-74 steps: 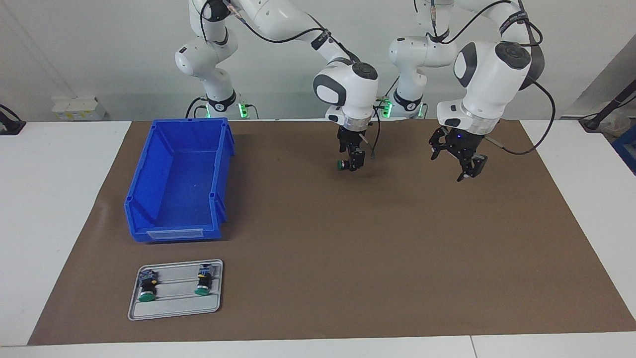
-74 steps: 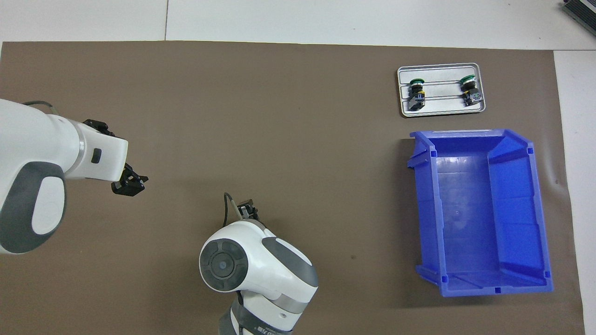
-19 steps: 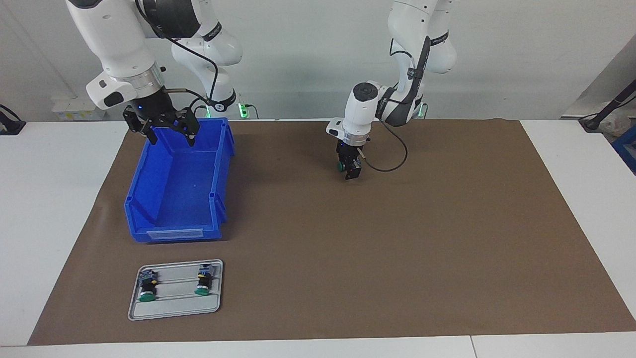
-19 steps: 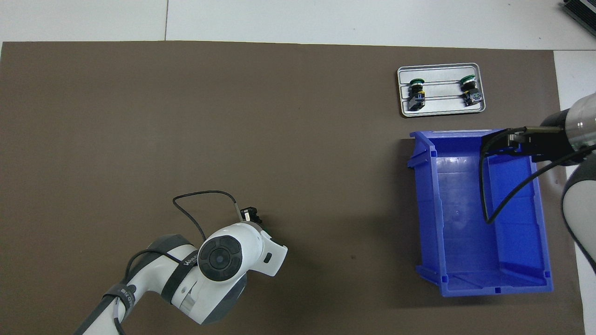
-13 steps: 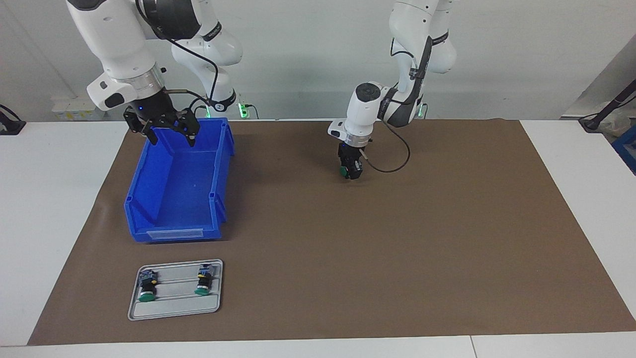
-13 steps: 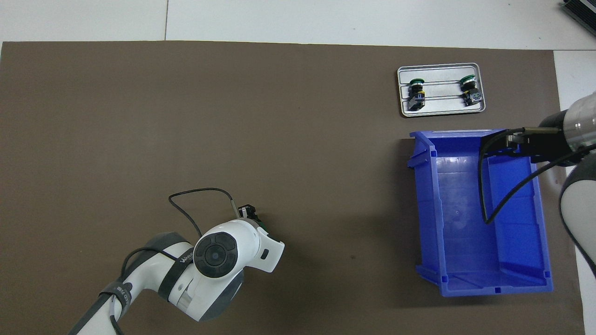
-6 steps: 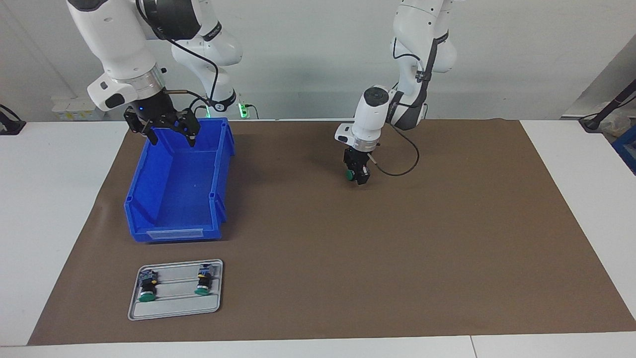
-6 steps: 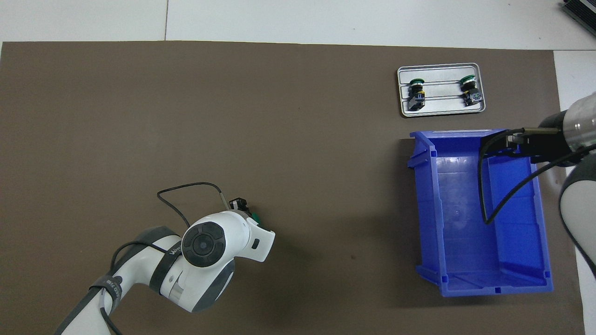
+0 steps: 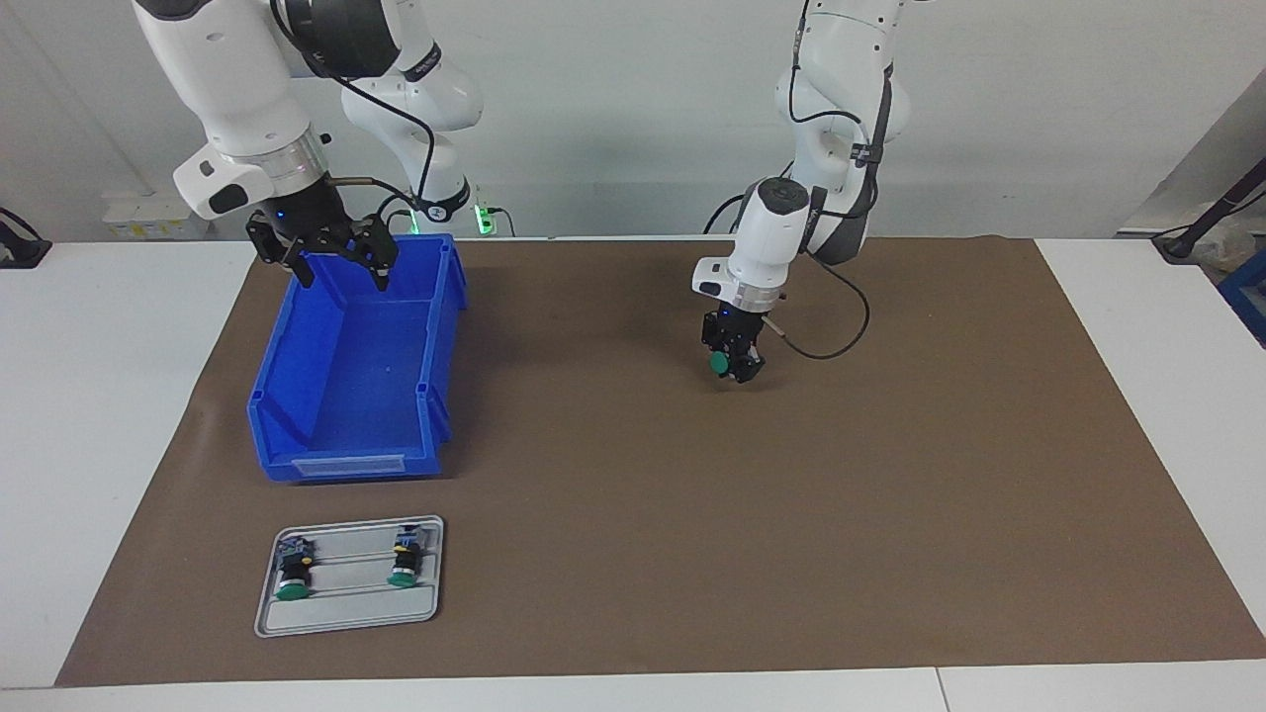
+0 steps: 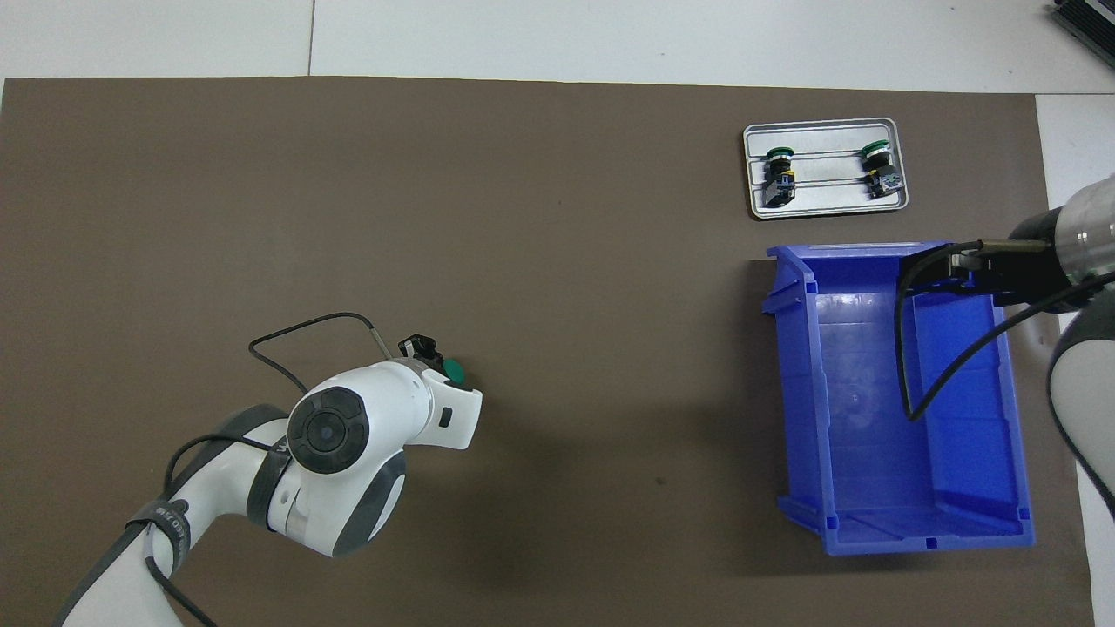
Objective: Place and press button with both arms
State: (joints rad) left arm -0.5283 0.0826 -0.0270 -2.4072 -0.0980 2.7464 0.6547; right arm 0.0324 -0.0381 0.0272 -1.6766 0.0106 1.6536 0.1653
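Observation:
My left gripper [image 9: 737, 368] is shut on a button [image 9: 720, 364] with a round green cap and a black body, held just above the middle of the brown mat [image 9: 692, 514]. In the overhead view the green cap [image 10: 454, 372] shows beside the left gripper [image 10: 431, 353]. My right gripper [image 9: 336, 265] is open and empty, and waits over the tray end of the blue bin [image 9: 341, 463]. In the overhead view the right gripper [image 10: 949, 266] covers part of the bin's rim [image 10: 797, 392].
A grey tray [image 9: 346, 611] lies on the mat, farther from the robots than the bin, with two more green-capped buttons [image 9: 292, 578] [image 9: 404, 566] lying in it. In the overhead view the tray [image 10: 823, 202] holds the same two buttons [image 10: 778, 174] [image 10: 878, 170]. The bin is empty.
The button passed from my right gripper to my left. My right arm swung away over the bin. In the last second my left gripper carried the button lower and away from the robots.

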